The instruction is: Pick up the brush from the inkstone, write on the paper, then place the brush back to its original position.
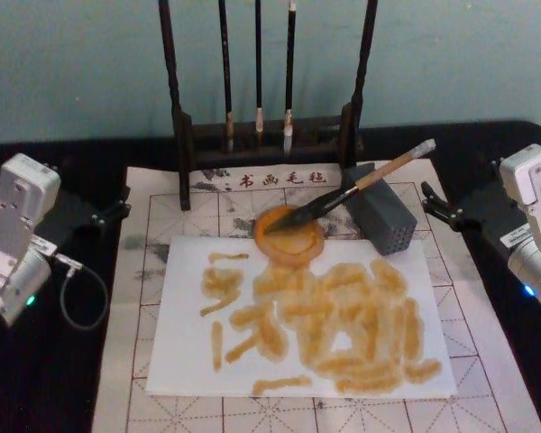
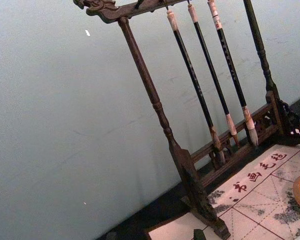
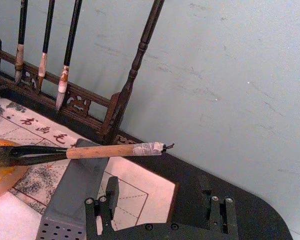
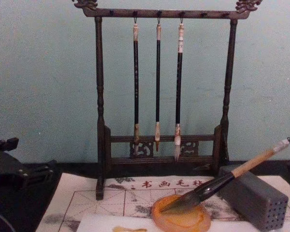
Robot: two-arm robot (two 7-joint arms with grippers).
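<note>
Brush [image 1: 365, 183] lying down, not held. Dark tip resting on the orange inkstone [image 1: 287, 245], wooden handle leaning over the grey block [image 1: 385, 222] just beside it, white-wrapped end up in the air toward the right.

Paper [image 1: 185, 361] on the near side of the inkstone, meeting it at the sheet's far edge, w/ many amber strokes over most of the sheet.

Right gripper [image 1: 438, 204] parked at the right side of the surface, well apart from the brush. Fingers [image 3: 101, 212] spread, nothing between.

Left gripper [image 1: 108, 209] parked at the left side, also far from the brush. Open.

Judging by this, probably at the end: writing done, brush returned to the inkstone, approx. all 3 steps finished, nothing left but resting the arms. Could equally be a reused sheet w/ pick-up not yet begun; cannot decide from here.
</note>
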